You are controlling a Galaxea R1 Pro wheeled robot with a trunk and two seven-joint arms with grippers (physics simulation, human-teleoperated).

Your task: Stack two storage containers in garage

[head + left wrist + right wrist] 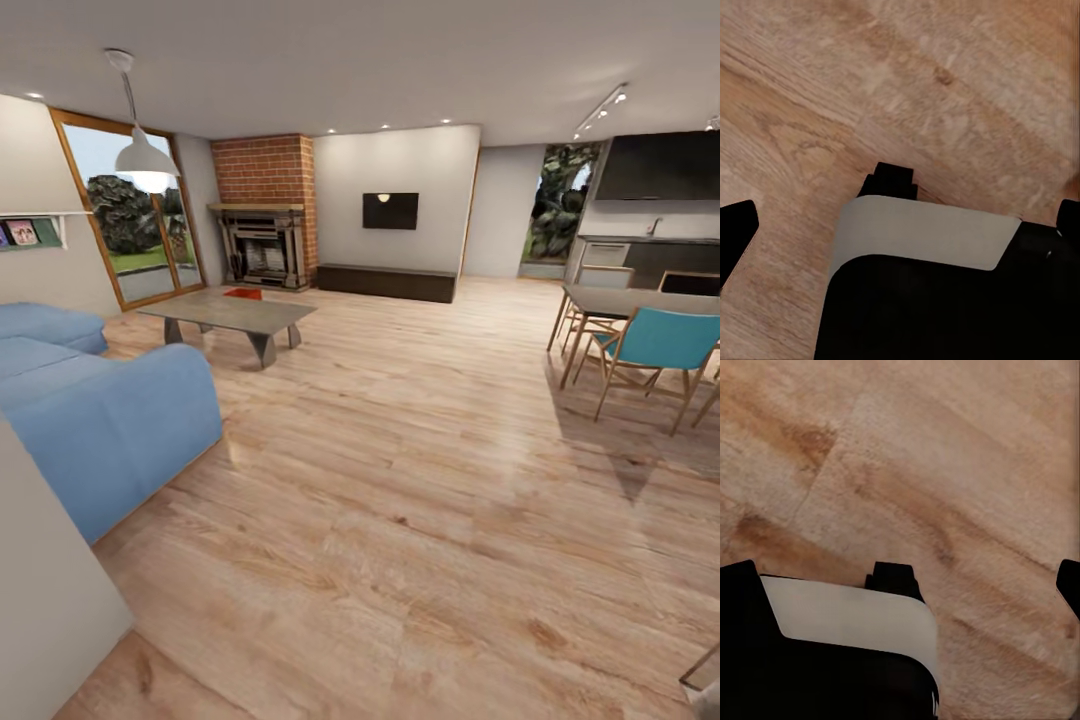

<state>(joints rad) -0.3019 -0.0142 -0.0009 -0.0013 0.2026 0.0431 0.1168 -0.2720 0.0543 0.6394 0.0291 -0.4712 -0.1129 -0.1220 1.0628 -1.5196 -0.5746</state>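
You're facing living room: orange-red container point(243, 294) sitting on floor behind coffee table point(228, 313) beside blue sofa point(100, 420). Both wrist cameras looking down at wood-plank flooring point(945, 90); both jaws open and empty.

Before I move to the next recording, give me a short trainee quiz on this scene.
1. True or false: the TV hangs on the pale wall beside the brick fireplace.
2. The small red object rests on: A the floor behind the coffee table; B the sofa; C the dining table.
3. Fill in: the left pincer, fingertips wide apart over wood planks, holds ____.
Key: 1 true; 2 A; 3 nothing.
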